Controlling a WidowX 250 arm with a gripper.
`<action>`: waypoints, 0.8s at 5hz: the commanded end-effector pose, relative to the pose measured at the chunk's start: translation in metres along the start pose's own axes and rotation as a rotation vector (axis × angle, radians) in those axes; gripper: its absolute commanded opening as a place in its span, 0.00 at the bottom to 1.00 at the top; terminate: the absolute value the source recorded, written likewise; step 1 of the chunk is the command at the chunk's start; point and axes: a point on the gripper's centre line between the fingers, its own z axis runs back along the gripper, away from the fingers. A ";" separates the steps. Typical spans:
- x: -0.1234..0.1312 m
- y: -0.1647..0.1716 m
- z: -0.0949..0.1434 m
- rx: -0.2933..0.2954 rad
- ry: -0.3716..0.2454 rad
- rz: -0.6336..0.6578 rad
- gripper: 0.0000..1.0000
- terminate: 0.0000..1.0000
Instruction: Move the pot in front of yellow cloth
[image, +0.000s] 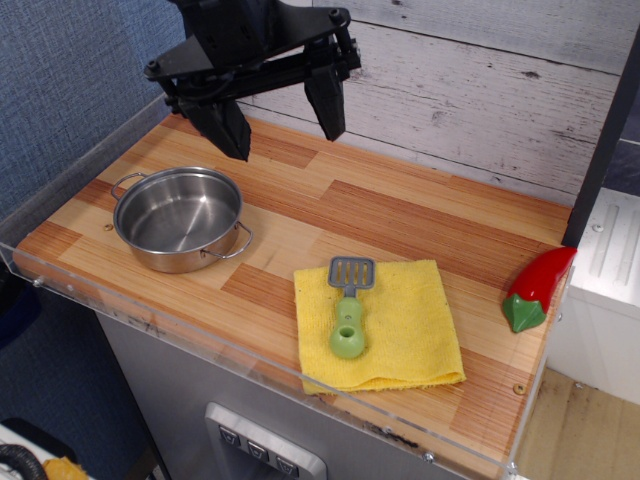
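The black gripper hangs above the back of the wooden counter, its body tilted and its two fingers pointing downward. They are spread wide apart, released, holding and touching nothing. The pot sits upright and empty just below and in front of the left-hand finger, clear of it. The yellow cloth lies well in front of the other finger, near the counter's front edge, with a green-handled spatula resting on it. A red pepper lies farther off, beyond the cloth.
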 end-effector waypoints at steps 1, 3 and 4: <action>0.000 0.000 0.000 0.000 0.000 0.000 1.00 0.00; 0.045 0.017 -0.008 0.004 -0.042 0.351 1.00 0.00; 0.067 0.032 -0.013 0.035 -0.060 0.448 1.00 0.00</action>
